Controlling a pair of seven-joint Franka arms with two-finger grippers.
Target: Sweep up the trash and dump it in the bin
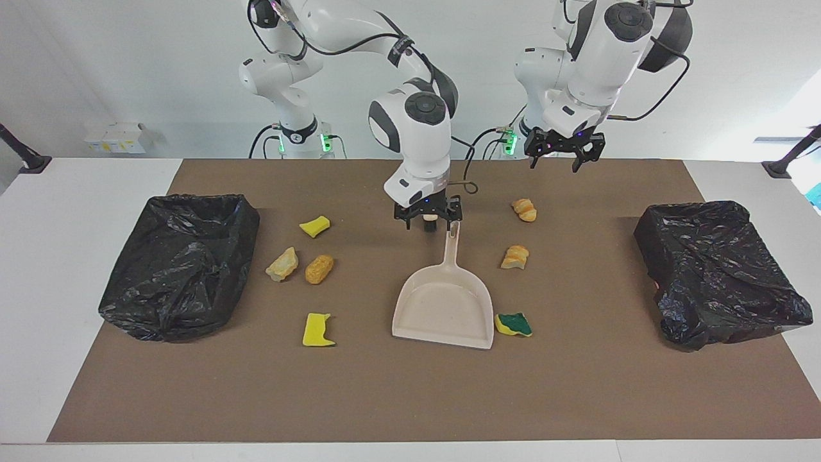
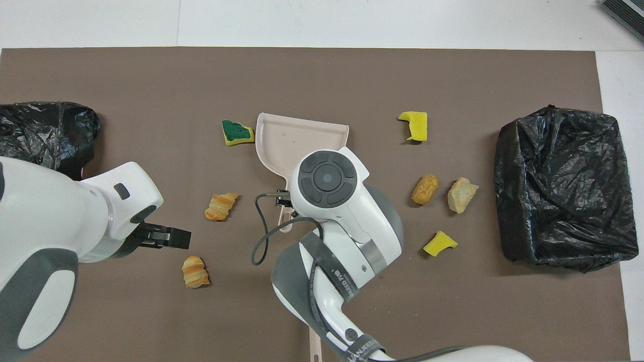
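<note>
7 trash scraps (image 1: 319, 269) around dustpan (image 1: 444, 308), between 2 bins (image 1: 179, 263).

Both arms are showing glossy white shells with dark grey joint bands and round grey end caps moulded in concentric rings. Black two-finger units, right gripper (image 1: 428, 222) and left gripper (image 1: 563, 156), are both open. Black cables are looping loosely along both forearms. Green lights are glowing at both bases. White lettering is running along the right arm's grey band in the overhead view, probably a brand mark, unreadable.
</note>
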